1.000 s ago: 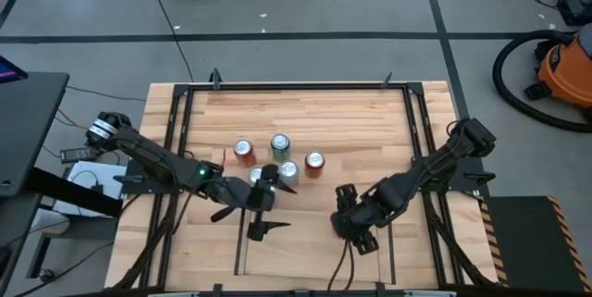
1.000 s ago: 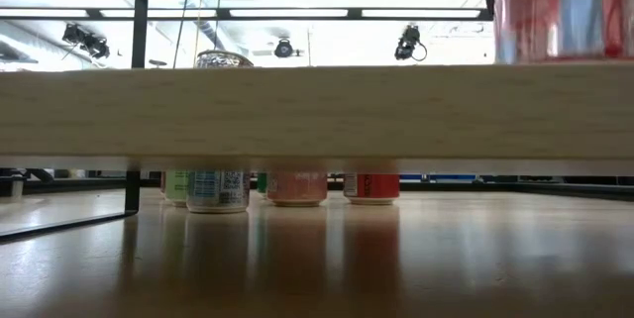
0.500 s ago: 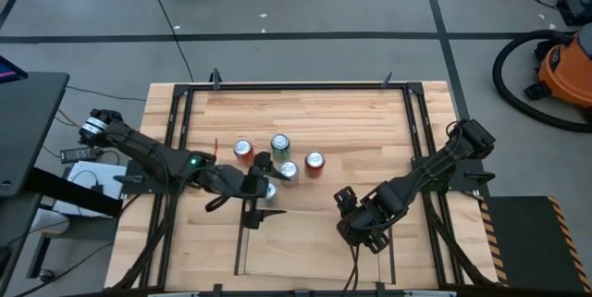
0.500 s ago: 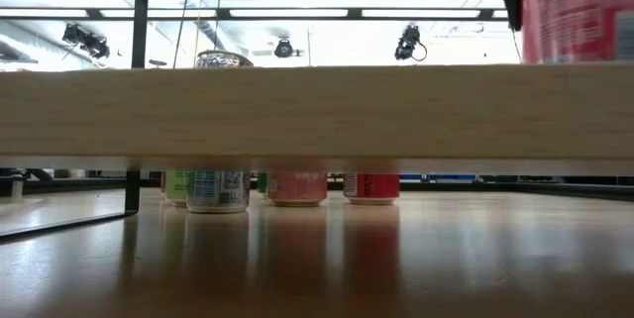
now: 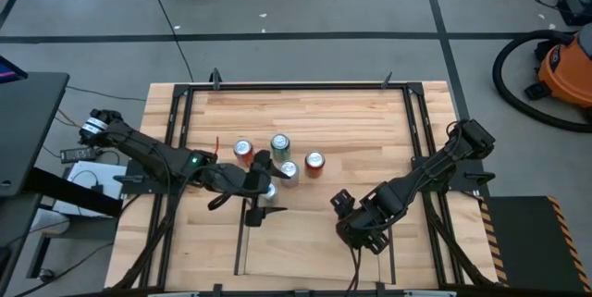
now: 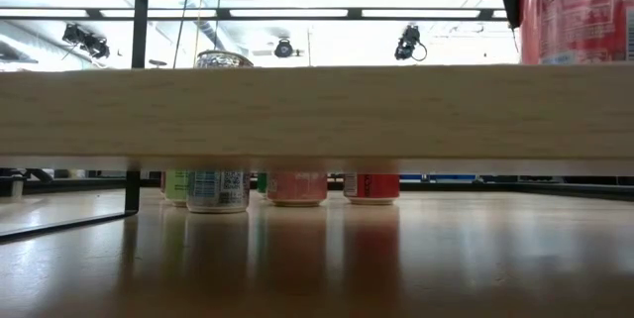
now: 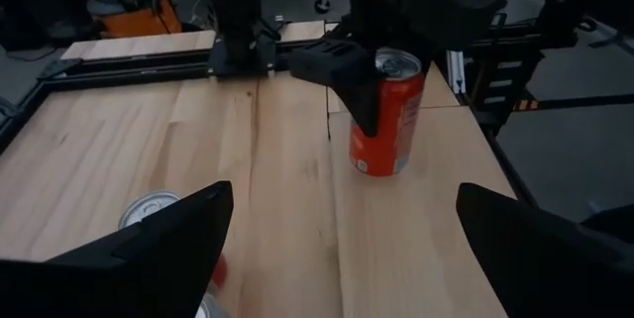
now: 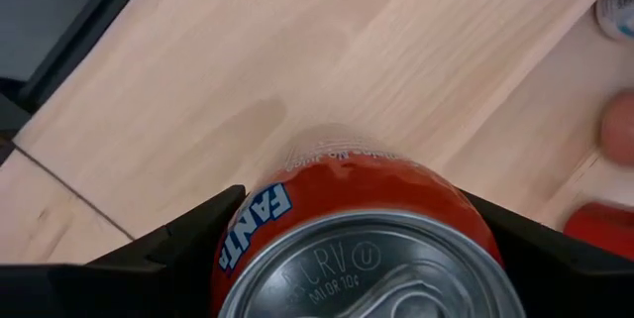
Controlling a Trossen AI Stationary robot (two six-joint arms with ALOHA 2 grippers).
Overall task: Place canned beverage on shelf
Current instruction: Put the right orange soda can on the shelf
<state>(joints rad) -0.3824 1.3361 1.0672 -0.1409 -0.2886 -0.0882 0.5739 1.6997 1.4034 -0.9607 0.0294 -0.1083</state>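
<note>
An orange canned beverage (image 7: 386, 110) stands upright at the right part of the shelf (image 5: 305, 241), a small light-wood board with black rails near the table's front edge. My right gripper (image 5: 359, 221) is over the can and shut on it. In the low view the can (image 6: 580, 11) shows with its base at the shelf's top edge (image 6: 297, 110). My left gripper (image 5: 259, 188) hovers open by the shelf's far left corner, over a silver can top (image 7: 154, 209), and touches nothing. My right gripper pinches the can's upper side wall (image 7: 384, 100) between its two fingers (image 8: 178, 244), one on each side. The fingers come from above, slanting steeply down. The can stays upright, and its base looks set on the shelf board (image 7: 416, 219).
Several other cans (image 5: 280, 144) stand on the tabletop just beyond the shelf's far edge; in the low view their bases (image 6: 297, 187) show under the board. A black frame (image 5: 296, 85) runs around the table. The shelf's left and middle lie bare.
My left gripper has drawn back a little toward the table's far edge, staying open. My right gripper has rolled about its own line with the can, which has stayed upright and shifted slightly toward the shelf's right end.
</note>
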